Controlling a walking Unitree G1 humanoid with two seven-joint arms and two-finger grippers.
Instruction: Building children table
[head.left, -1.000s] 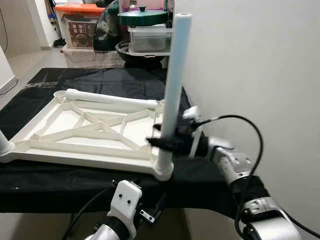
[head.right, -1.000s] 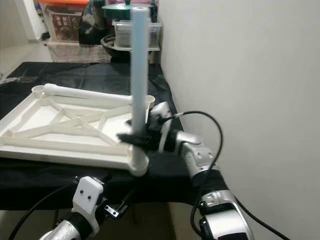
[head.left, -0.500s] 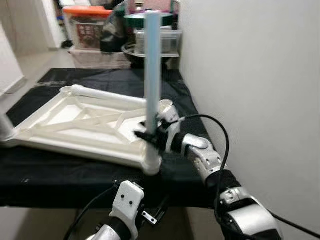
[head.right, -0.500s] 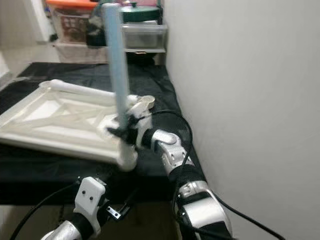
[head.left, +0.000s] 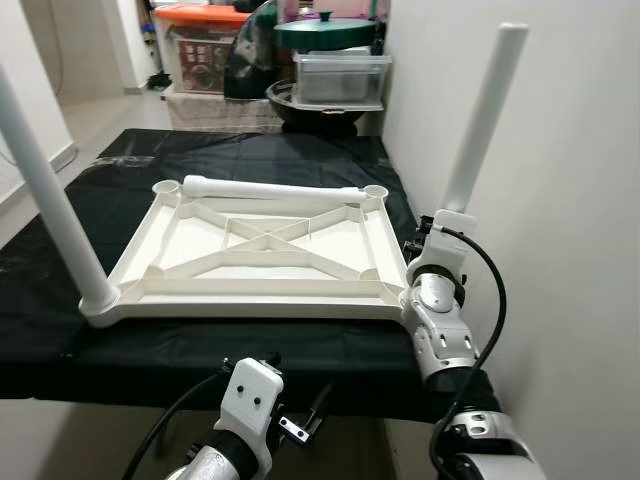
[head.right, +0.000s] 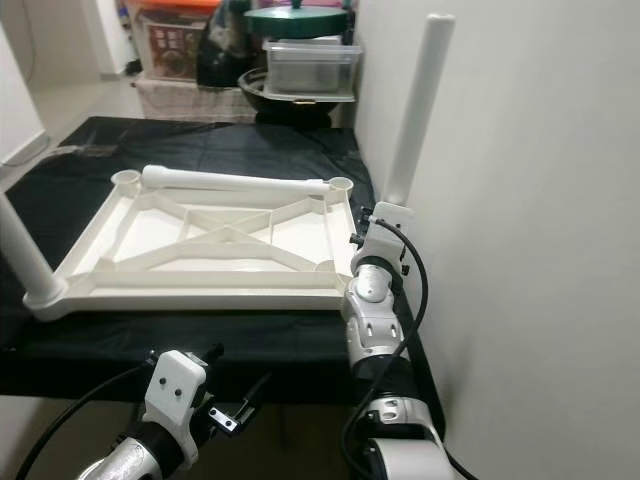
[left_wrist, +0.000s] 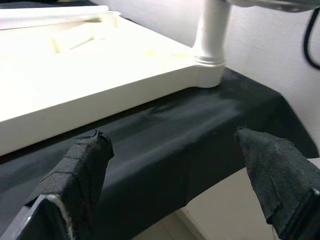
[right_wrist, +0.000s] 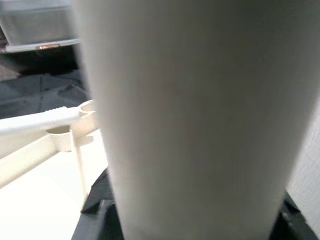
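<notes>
Tabletop (head.left: 260, 262) lies upside down on black-draped bench (head.left: 60, 215); one leg (head.left: 480, 120) upright at near right corner, another (head.left: 45, 205) at near left, a third (head.left: 270, 188) lying loose along far edge.

Likely light, rigid, smooth plastic; best gripped low on a leg, near the socket.

Right gripper (head.left: 432, 232) at right leg's base; fingers closed on the leg. Left gripper (left_wrist: 175, 170) near bench edge, fingers spread, holding nothing.

No legible writing on parts.

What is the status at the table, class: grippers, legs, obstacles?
Right gripper at near-right leg. Left gripper open, idle. Spare leg lies on tabletop. Wall close.
</notes>
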